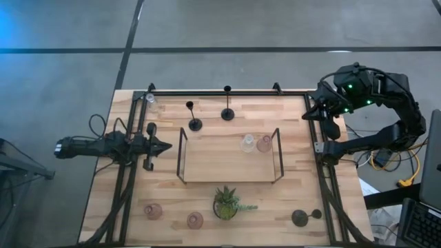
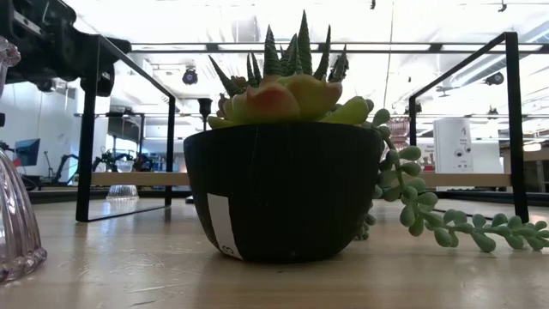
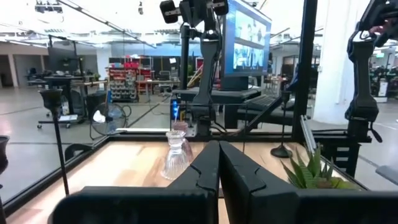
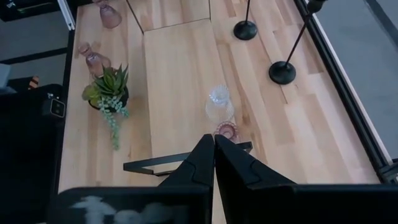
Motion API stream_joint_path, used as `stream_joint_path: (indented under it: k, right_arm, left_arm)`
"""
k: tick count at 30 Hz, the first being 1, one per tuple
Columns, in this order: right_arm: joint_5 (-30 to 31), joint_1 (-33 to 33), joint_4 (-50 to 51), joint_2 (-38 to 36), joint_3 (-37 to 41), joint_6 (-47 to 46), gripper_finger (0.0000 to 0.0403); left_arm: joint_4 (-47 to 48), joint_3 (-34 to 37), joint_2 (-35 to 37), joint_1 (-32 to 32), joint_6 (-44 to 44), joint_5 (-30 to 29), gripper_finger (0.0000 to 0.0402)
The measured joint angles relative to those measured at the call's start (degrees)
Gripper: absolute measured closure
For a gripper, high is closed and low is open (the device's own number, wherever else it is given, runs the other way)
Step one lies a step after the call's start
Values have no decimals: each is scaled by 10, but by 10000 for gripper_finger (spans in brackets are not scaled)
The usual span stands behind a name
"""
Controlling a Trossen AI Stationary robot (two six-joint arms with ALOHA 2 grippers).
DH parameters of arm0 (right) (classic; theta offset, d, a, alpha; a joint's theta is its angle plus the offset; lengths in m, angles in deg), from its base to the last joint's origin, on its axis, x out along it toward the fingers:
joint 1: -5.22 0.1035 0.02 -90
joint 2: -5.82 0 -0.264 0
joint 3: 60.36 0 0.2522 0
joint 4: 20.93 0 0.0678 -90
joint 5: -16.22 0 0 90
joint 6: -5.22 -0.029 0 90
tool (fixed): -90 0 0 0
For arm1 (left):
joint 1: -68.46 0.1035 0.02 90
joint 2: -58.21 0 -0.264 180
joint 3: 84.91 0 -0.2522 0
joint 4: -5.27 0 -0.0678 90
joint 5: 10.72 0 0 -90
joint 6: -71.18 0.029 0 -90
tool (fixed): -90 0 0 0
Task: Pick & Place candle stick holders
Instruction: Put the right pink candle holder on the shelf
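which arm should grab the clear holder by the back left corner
Left, probably. The left gripper, shut, sits by the table's left edge, nearer the clear holder. The right gripper, also shut, is over the right rail.

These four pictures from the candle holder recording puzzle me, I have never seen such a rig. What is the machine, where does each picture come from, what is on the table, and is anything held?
It is a robot with two dark jointed arms at a pale wooden table. One picture looks straight down, one sits at table height in front of the small green potted plant, and two ride on the wrists. The left tool is over the table's left side; the right tool hangs at the right edge. Both are shut and hold nothing. In the middle stands a black wire-framed wooden tray holding a clear glass candle holder and a pink glass candle holder. Two tall thin black candle holders stand behind it, a third lies at the front right, and two more pink ones sit at the front left.
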Motion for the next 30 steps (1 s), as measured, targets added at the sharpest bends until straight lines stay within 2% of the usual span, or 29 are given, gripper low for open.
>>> stream_joint_path:
  k: [3,11,14,18,24,30]
  right_arm:
    - [0,0,0,6,0,0,394]
    - [0,0,-8,27,0,1,394]
    - [-21,4,-29,8,30,4,394]
    - [-81,30,-188,-101,172,18,394]
    - [-28,33,-223,-271,372,-57,394]
    - [-34,34,-340,-429,512,-72,394]
  left_arm:
    - [16,-18,0,0,-8,0,388]
    - [134,-107,-18,0,-8,-31,394]
    - [144,-125,-25,0,-8,-31,395]
    - [149,-131,-27,0,-7,-29,394]
    - [167,-131,-27,-2,-19,-26,394]
    - [183,-155,-70,-13,-14,-56,398]
